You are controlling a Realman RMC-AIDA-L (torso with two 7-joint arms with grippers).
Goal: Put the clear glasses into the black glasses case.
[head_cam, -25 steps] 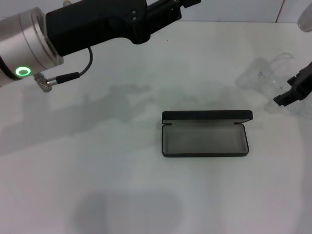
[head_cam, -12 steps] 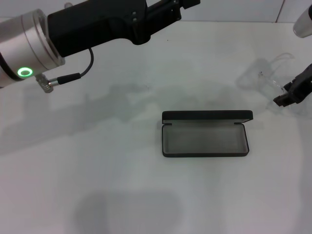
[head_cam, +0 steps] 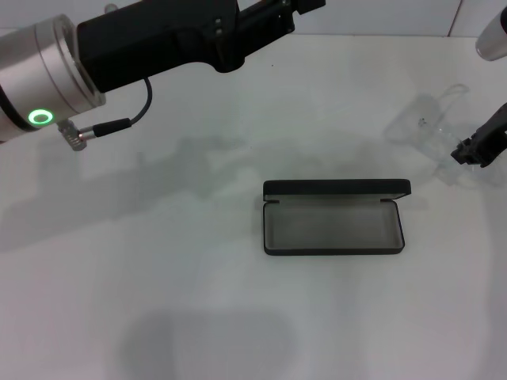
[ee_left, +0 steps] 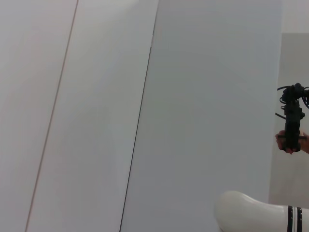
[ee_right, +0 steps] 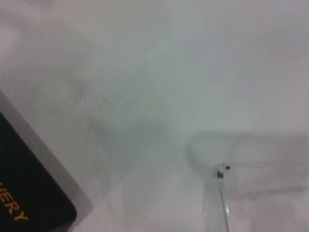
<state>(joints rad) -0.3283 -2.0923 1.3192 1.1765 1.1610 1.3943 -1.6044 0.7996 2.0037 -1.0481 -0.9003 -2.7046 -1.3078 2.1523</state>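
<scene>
Lying open near the middle of the white table (head_cam: 158, 301), the black glasses case (head_cam: 333, 222) shows its grey lining bare, lid tipped back toward twelve o'clock — nothing is in it yet. The clear glasses (head_cam: 432, 127) sit on the table at about two o'clock from the case, well apart from it, faint against the white surface; in the right wrist view one hinge and a transparent arm of the glasses (ee_right: 222, 193) show, with a corner of the case's lid and its orange lettering (ee_right: 29, 193) at the frame edge.

The right gripper (head_cam: 478, 150) is down at the three o'clock edge of the head view, just beside the glasses or touching them; whether its fingers are spread or pinching the frame I cannot tell. The left gripper (head_cam: 305, 6) is raised at twelve o'clock, far from the work, its fingers out of sight.

By my reading the task is at its start — the case is ready, while the grasp, the carry and the placing inside remain.
</scene>
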